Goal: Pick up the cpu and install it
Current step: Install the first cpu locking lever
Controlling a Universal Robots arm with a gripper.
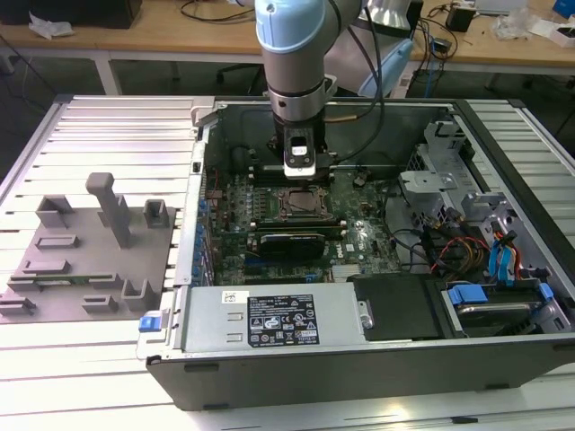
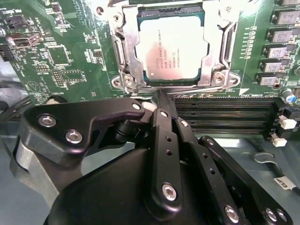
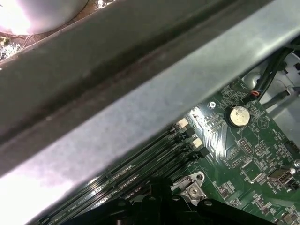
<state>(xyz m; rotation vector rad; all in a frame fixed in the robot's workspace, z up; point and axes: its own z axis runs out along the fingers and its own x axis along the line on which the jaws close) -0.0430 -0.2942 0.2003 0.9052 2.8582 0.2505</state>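
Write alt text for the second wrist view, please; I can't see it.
A silvery square cpu sits inside the metal-framed socket on a green motherboard. The robot's black hand fills the foreground, just short of the socket, beside a row of dark memory slots.

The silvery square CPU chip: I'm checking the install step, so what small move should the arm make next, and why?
Probably a short straight lift away. In the second wrist view the silvery square CPU chip already lies flat inside the metal-framed socket, with the black tool just beside the frame and nothing between its fingers, so it looks placed.
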